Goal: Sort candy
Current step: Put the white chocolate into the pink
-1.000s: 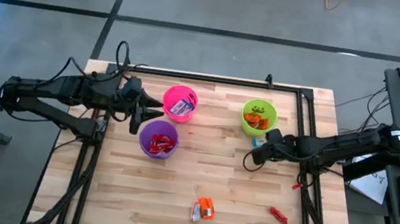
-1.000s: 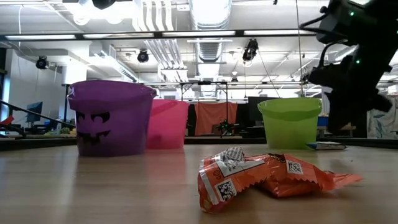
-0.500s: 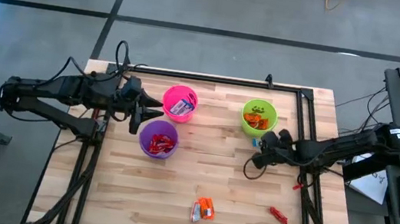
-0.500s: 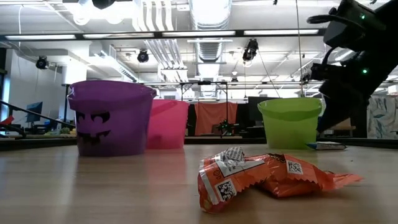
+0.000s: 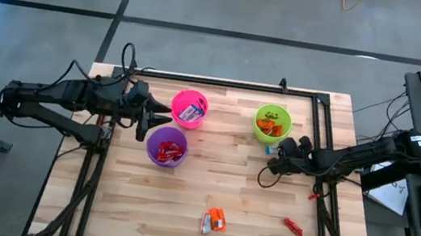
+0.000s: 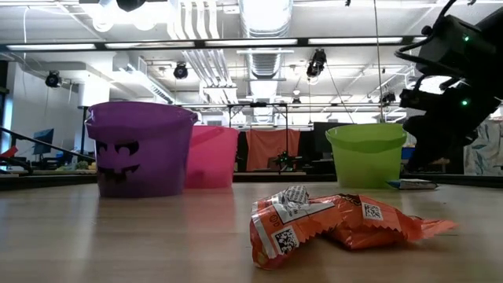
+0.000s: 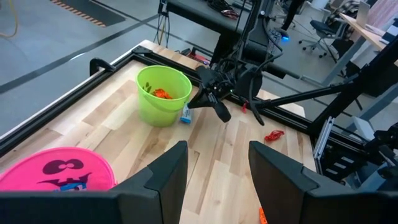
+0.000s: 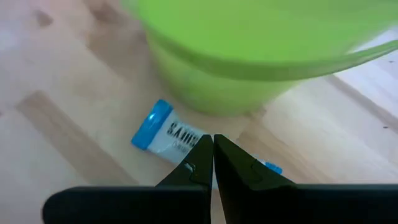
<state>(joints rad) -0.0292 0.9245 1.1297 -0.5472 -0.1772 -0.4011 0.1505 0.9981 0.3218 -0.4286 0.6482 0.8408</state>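
- The left gripper point(image 5: 164, 114) sits at the left of the high view, level with the gap between two cups. The left wrist view shows its two dark fingers point(image 7: 166, 177) spread apart with nothing between them.
- The purple cup point(image 5: 167, 146) stands left of centre, with red-wrapped candy point(image 5: 167, 152) inside it.
- The pink cup point(image 5: 189, 109) stands just above and to the right of the purple one, with a blue-and-white bar point(image 5: 190, 114) inside it.
- A small heap of orange-wrapped candy point(image 5: 215, 220) lies low in the middle of the wooden table point(image 5: 210, 179); in the low view it fills the foreground.
- The green cup point(image 5: 272, 123) stands at upper right of centre, with orange candy point(image 5: 273, 129) inside it.
- A second blue-and-white bar point(image 8: 171, 134) lies flat on the table, just beside the base of the green cup.
- The right gripper point(image 5: 272, 166) hovers just below the green cup, right of centre. In the right wrist view its fingers point(image 8: 242, 167) are pressed together, tips over that bar, holding nothing.
- A lone red candy point(image 5: 292, 226) lies at lower right, well apart from the cups.
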